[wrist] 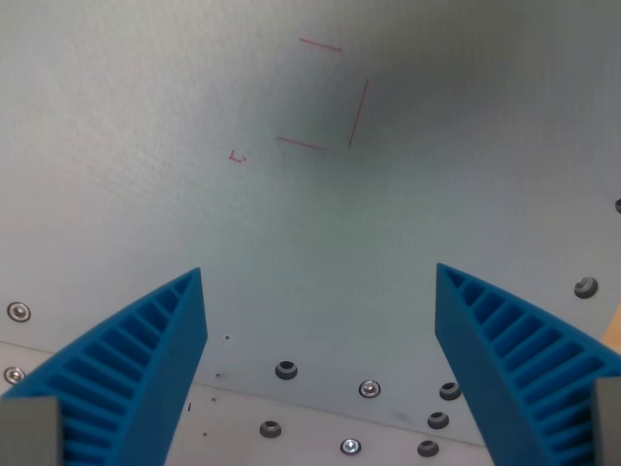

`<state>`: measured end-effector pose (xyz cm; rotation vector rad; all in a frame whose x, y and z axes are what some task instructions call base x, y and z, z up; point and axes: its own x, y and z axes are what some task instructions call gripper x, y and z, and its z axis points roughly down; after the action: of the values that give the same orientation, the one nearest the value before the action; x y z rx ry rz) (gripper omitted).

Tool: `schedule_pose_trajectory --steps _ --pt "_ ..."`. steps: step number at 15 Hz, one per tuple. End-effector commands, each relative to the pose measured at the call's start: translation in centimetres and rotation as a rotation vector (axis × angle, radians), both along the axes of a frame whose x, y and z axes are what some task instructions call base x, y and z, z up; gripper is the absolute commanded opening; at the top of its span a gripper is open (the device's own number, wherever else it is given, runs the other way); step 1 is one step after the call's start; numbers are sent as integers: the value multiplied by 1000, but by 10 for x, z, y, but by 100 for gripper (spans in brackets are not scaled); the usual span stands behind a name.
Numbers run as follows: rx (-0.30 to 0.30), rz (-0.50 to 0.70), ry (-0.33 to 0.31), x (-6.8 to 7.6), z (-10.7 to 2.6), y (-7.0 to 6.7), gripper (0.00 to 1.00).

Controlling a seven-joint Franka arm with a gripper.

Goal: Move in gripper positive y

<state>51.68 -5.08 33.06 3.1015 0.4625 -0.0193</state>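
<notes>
Hand (320, 282) spread wide with nothing between its blue fingers (146, 359), pale table (146, 146) beneath, red pen marks (325, 97), screw holes (285, 369)

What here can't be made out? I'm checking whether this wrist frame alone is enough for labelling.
- Gripper: finger bases cut off by the wrist view's bottom edge.
- Red marker lines: outline incomplete; the small mark is too small to read.
- Dark object: cut off by the right edge.
</notes>
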Motion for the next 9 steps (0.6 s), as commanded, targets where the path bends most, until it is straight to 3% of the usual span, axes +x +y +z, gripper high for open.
schedule_pose_trajectory --steps 1,9 --pt "0 0 -4 1 2 -5 100" --pt "0 0 -4 13 2 -43 100"
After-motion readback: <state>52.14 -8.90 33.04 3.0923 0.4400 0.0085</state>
